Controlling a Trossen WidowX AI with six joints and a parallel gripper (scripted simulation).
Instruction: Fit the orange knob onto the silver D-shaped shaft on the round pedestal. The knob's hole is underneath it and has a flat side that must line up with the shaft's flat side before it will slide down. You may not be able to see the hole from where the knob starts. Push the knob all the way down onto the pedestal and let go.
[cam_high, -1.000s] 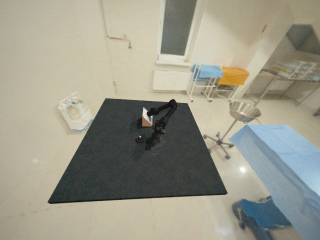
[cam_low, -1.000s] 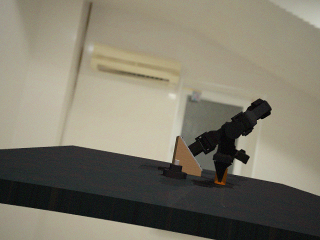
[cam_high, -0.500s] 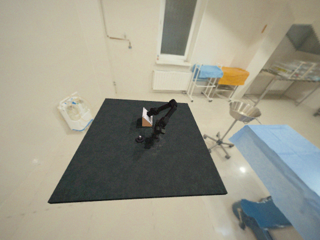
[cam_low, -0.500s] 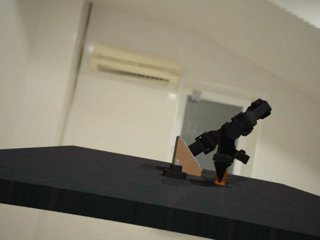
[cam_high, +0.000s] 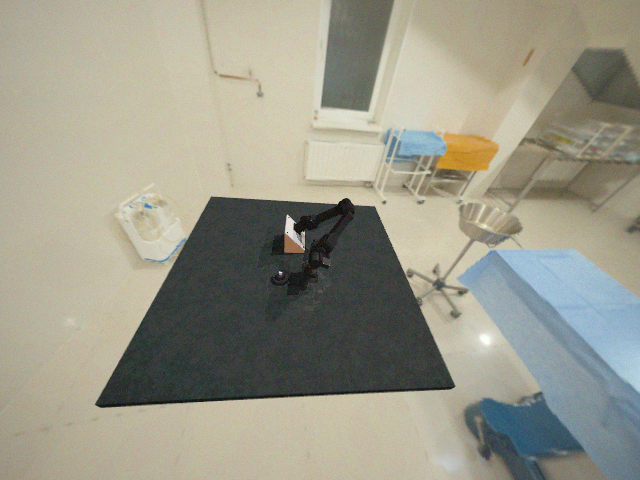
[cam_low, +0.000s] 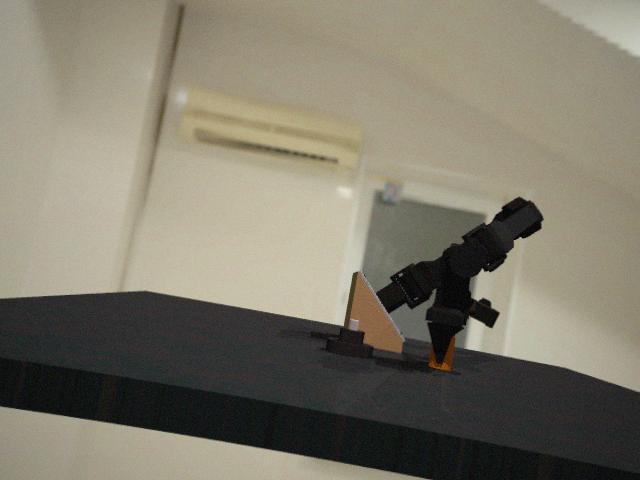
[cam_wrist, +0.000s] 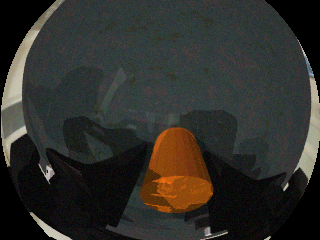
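The orange knob (cam_low: 449, 358) (cam_wrist: 177, 192) rests on the dark table between the fingers, its wide end low in the exterior view. My gripper (cam_high: 311, 271) (cam_low: 440, 361) (cam_wrist: 175, 152) points down around it and is partly open. In the wrist view a gap shows beside the left finger, while the right finger is close to the knob or touching it. The round dark pedestal (cam_high: 279, 281) (cam_low: 349, 349) stands to the left of the gripper in the top and exterior views, with the short silver shaft (cam_high: 280, 273) (cam_low: 354, 324) upright and bare on it. The knob's hole is not visible.
A wedge-shaped block (cam_high: 294, 248) (cam_low: 369, 322) with wooden sides and a white sloping face stands behind the pedestal, close to the arm's base section. The dark table (cam_high: 268, 351) (cam_low: 206, 366) carries everything. Its edges are far from the gripper.
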